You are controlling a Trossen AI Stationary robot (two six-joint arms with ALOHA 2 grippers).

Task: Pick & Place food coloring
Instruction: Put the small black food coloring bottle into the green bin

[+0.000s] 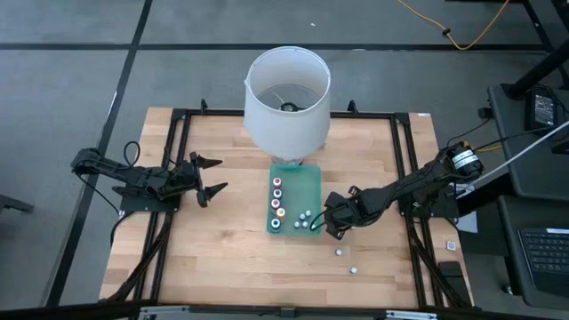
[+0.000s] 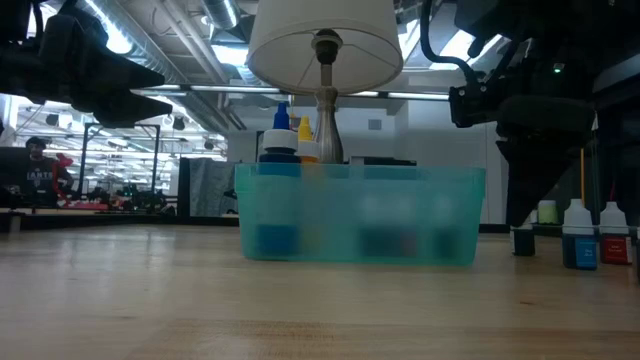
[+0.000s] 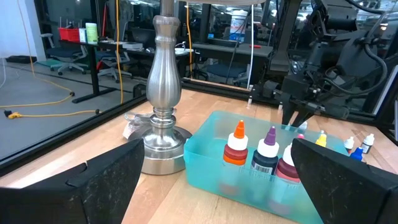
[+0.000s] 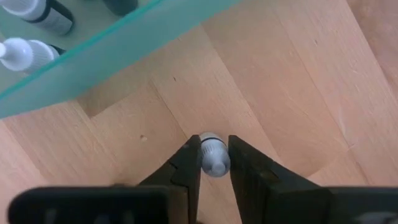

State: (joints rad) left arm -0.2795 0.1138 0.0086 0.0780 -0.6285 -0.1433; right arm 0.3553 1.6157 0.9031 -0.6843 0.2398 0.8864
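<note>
Several food coloring bottles (image 1: 277, 201) stand upright in a teal bin (image 1: 310, 182), with red, purple and yellow caps showing in the left wrist view (image 3: 268, 151). Two more bottles (image 1: 346, 260) stand on the bare table nearer the near edge, also seen in the low view (image 2: 594, 240). My right gripper (image 1: 332, 229) is low beside the bin's right wall, shut on one small white-capped bottle (image 4: 214, 155). My left gripper (image 1: 213, 175) hangs open left of the bin, touching nothing. My right gripper pinches the white-capped bottle by its cap (image 4: 210, 142), between the two fingers (image 4: 189, 163). The fingers come from above, pointing down. The bottle stays upright; whether its base (image 2: 522, 248) is on the table or just above it, I cannot tell.
A white-shaded lamp (image 1: 287, 98) with a metal stem and base (image 3: 160, 140) stands just behind the bin at the table's far edge. A black frame (image 1: 404, 169) runs along the table's sides. Bare wood lies left of the bin and along the near edge.
</note>
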